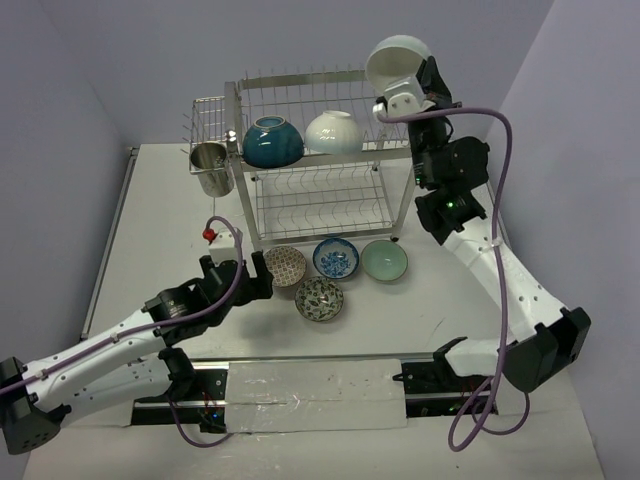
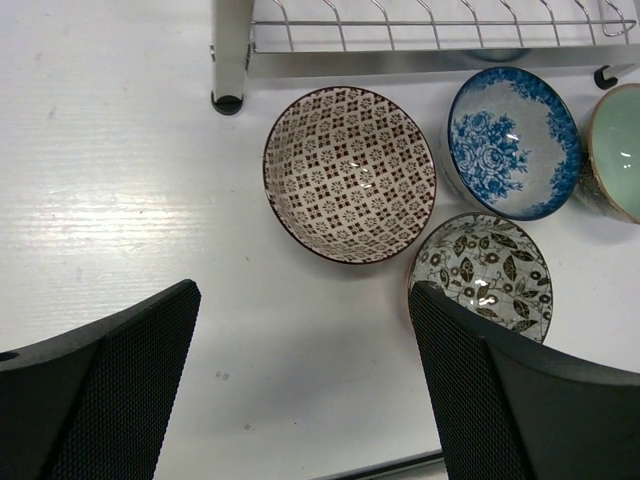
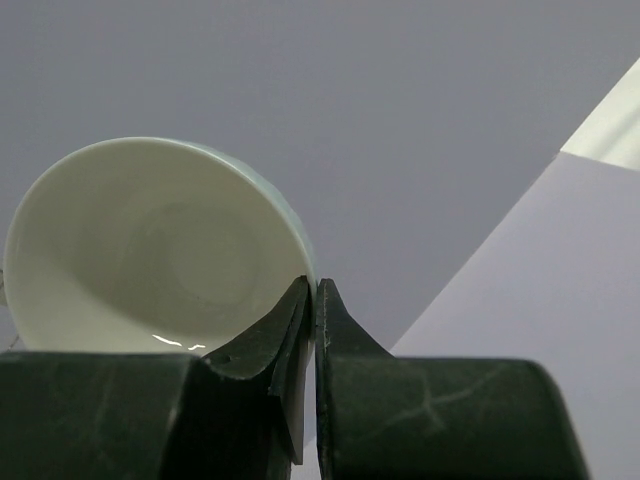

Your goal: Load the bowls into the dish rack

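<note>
White table (image 1: 160, 230), rack (image 1: 320, 195), perhaps lilac walls (image 1: 70, 80)

In the left wrist view the pale green bowl (image 2: 618, 150) is sliced by the right edge, and the dish rack (image 2: 430, 35) shows only a bottom rail, some wires and two feet along the top. The leaf-patterned bowl (image 2: 485, 270) slips behind a finger (image 2: 500, 390) of the left gripper (image 2: 302, 295), lower right. From the right wrist, the white bowl (image 3: 150, 240) has its lower part behind the right gripper (image 3: 312, 292) — and overhead, a small red thing (image 1: 209, 235) left of centre is too small to name.
</note>
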Motion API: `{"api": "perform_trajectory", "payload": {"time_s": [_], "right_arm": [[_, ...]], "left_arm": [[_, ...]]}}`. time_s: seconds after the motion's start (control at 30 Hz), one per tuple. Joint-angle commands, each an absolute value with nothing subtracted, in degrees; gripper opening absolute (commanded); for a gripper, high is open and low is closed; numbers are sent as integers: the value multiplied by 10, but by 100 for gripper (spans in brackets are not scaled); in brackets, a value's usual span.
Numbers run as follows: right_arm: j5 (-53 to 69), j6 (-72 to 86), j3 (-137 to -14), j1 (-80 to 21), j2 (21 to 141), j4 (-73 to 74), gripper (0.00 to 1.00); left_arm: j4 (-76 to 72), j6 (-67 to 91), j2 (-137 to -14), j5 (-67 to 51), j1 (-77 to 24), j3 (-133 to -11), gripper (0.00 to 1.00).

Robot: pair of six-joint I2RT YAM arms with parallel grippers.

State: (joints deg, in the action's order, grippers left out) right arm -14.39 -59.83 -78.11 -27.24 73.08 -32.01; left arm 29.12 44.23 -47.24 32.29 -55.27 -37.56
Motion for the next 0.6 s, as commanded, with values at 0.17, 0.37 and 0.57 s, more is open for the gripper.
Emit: {"api": "perform_trajectory", "payload": {"time_s": [0.17, 0.37, 0.57], "right_arm": [[-120, -707, -709, -275, 757, -541, 0], [-120, -755, -640, -280, 749, -578, 0], [-124, -794, -578, -281, 732, -602, 0]], "left_arm": [[318, 454, -459, 362, -548, -382, 92], [319, 457, -455, 368, -548, -378, 92], [310, 458, -452, 369, -549, -373, 92]]}}
